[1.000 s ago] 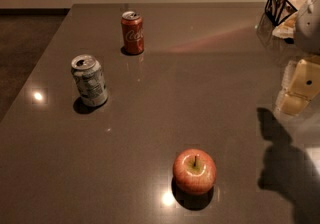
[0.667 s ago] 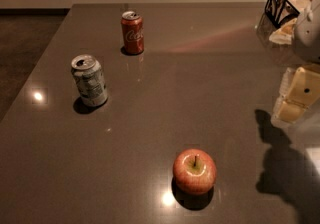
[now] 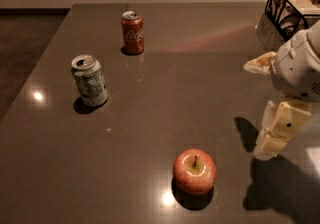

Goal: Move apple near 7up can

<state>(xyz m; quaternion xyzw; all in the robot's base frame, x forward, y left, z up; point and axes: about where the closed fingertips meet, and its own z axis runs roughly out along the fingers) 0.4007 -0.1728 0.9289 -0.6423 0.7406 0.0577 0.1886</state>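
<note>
The red apple (image 3: 195,171) with a yellow-green patch round its stem sits on the dark table (image 3: 200,73) near the front, right of the middle. The dented silver-green 7up can (image 3: 89,80) stands upright at the left, well apart from the apple. My gripper (image 3: 266,151) hangs at the right, pointing down, well above the table. It is to the right of the apple, a short gap away, and holds nothing that I can see.
A red cola can (image 3: 132,32) stands upright at the back, beyond the 7up can. A black wire basket (image 3: 292,8) stands at the back right corner. A crumpled pale thing (image 3: 260,63) moves with my gripper. The table's left edge runs past the 7up can.
My gripper has moved down and to the left, closer to the apple. The apple and both cans have not moved.
</note>
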